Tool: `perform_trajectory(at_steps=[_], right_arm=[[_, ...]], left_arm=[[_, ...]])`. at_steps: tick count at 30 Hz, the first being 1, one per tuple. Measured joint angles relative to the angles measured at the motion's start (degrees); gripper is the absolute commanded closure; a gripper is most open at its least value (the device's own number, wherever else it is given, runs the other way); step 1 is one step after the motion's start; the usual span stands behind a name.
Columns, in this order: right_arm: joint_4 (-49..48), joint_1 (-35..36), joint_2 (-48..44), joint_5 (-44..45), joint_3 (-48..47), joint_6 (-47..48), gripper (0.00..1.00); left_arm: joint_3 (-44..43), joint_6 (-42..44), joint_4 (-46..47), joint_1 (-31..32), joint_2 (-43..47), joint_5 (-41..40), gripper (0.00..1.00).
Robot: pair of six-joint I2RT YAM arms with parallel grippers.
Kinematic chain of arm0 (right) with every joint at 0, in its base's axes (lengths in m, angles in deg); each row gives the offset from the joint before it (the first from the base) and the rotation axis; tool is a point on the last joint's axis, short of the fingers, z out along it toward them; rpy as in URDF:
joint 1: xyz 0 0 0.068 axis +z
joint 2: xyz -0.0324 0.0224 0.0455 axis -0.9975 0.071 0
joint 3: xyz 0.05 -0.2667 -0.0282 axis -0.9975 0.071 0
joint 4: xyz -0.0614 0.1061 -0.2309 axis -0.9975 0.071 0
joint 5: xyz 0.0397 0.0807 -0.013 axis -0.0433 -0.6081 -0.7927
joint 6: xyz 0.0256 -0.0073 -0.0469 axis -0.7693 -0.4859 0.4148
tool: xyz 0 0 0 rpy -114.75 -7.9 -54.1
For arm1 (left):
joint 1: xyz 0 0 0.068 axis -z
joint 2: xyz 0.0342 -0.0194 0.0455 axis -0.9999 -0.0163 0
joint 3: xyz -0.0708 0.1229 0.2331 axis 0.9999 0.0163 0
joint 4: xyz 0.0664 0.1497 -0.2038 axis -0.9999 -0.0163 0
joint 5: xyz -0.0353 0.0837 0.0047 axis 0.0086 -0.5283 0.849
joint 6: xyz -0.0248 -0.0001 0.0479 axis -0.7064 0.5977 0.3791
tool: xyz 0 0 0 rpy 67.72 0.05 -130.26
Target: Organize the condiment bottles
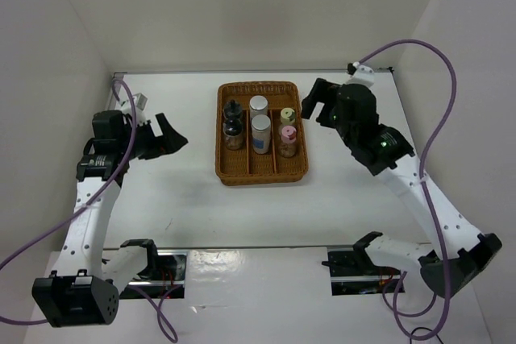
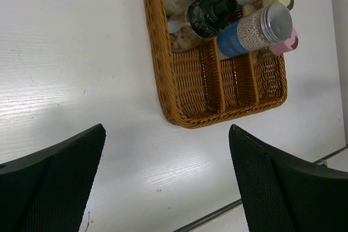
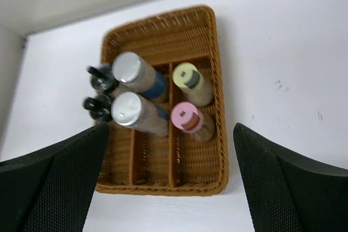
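Standing upright, six condiment bottles (image 1: 260, 133) fill the tray (image 1: 262, 170) near the surface (image 1: 161, 207) far edge; right claw (image 1: 317, 105) nearer than left claw (image 1: 167, 136), both wide open, empty.

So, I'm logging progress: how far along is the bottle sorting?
Looks done: all six bottles stand in the wicker tray, with the black-capped pair left, the silver-capped pair middle, and the yellow-green cap and pink cap right. Nothing in hand: left gripper and right gripper are open, empty, beside the tray. Nothing visibly left.
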Motion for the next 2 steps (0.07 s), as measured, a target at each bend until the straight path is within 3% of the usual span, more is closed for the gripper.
perform_trajectory(at_steps=[2], right_arm=[[0.09, -0.09, 1.29, -0.02, 1.42, 0.33, 0.01]], left_arm=[[0.00, 0.00, -0.07, 0.00, 0.00, -0.44, 0.00]])
